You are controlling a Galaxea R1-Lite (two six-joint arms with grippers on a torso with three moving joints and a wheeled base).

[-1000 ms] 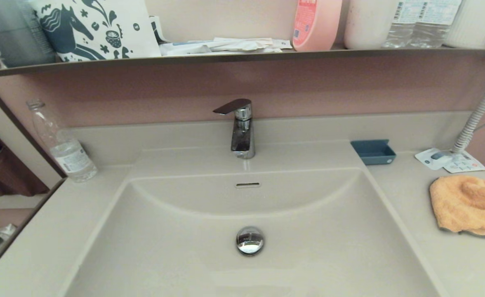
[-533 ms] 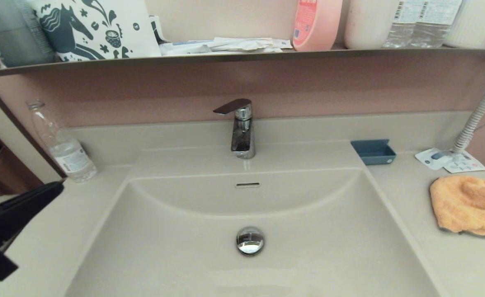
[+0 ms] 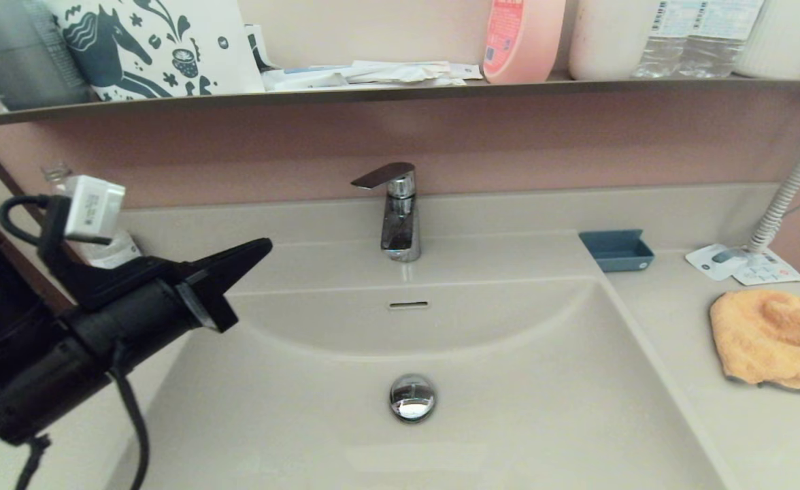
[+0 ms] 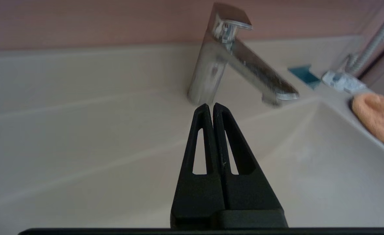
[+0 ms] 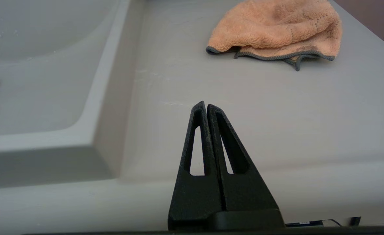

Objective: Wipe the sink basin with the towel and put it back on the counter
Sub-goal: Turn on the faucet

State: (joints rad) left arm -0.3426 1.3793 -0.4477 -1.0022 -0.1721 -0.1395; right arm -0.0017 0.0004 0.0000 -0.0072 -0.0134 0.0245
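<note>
The orange-peach towel lies crumpled on the counter to the right of the sink basin, its dark grey trim toward the front; in the right wrist view the towel is beyond the fingers. My left gripper hangs shut and empty over the basin's left rim, pointing toward the faucet; the left gripper holds nothing in its own wrist view. My right gripper is shut and empty, low at the counter's front edge, well short of the towel, and does not show in the head view.
A chrome faucet stands behind the basin, the round drain plug in its floor. A clear bottle is at the back left, a blue dish and leaflets at the back right. A shelf overhangs.
My left arm has swung in from the left edge, up and rightward, over the basin's left rim. The towel has not moved.
</note>
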